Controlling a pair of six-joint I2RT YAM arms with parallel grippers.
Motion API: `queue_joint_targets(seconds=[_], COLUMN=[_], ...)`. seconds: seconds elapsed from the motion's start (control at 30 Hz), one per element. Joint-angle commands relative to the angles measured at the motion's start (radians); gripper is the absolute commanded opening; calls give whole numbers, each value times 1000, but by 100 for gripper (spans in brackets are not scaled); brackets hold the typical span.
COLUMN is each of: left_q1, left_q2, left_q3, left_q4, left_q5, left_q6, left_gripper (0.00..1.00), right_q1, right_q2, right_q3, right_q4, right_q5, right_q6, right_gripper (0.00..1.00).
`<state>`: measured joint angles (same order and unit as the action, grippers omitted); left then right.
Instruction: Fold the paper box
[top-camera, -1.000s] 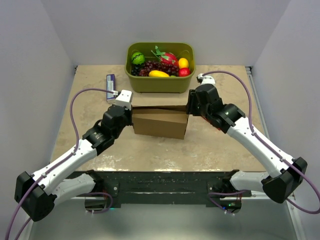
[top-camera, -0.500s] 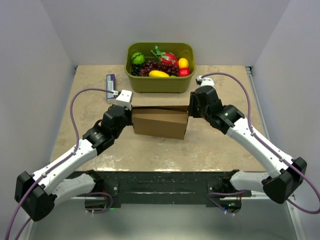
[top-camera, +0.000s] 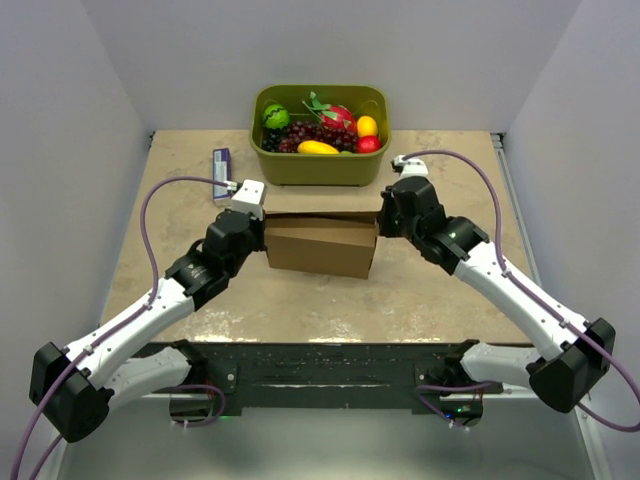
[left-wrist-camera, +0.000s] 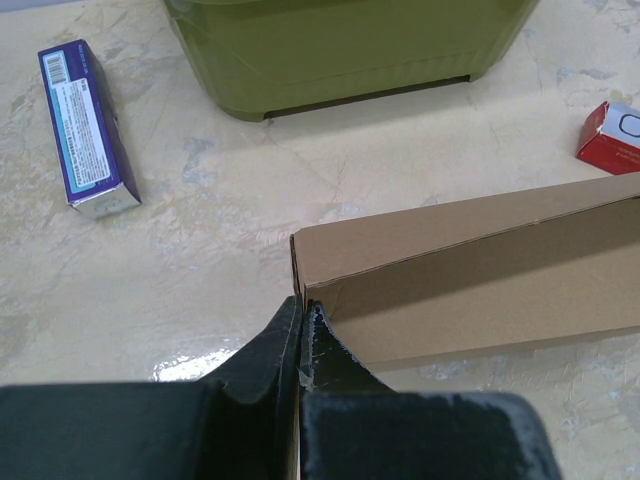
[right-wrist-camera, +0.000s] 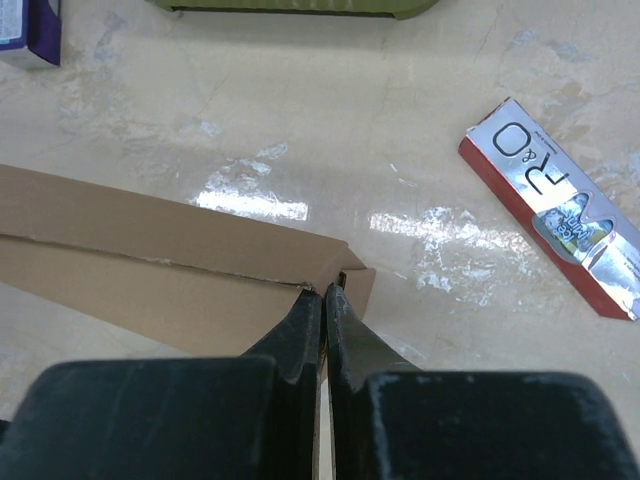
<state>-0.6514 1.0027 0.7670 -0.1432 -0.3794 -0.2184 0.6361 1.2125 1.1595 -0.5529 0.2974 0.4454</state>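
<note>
Paper box (top-camera: 320, 245) at mid-desk (top-camera: 300, 300), just in front of the green tub (top-camera: 320, 165). Right fingers (right-wrist-camera: 300, 335), half parted a second earlier, are now clenched on the box's right end; left fingers (left-wrist-camera: 270, 350) stay pinched on its left end. With both ends held, folding can likely proceed; the box has not shifted

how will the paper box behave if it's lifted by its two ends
Probably light: the paper box is thin brown cardboard. Likely to flex or sag mid-span, since the left end effector and right end effector pinch only thin walls at its corners. Flat faces, so it shouldn't roll.
</note>
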Motion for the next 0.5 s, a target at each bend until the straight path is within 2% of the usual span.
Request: queue_joint_targets(seconds=[0.0,0.23,0.47], left_q1=[-2,-2,-4], left_q2=[28,19,14], left_q3=[-31,-38,-38], left_q4=[-96,-98,-101], left_q5=[28,33,34], left_q6=[-21,-30,-33], left_gripper=[0,0,0], right_q1=[5,31,50], right_q2=[-25,-67,-62], right_q3=[-78,-152,-158], right_q4=[-68,-163,-222], right_q5=[-20,52,111], right_q6=[18,65,78], right_gripper=[0,0,0])
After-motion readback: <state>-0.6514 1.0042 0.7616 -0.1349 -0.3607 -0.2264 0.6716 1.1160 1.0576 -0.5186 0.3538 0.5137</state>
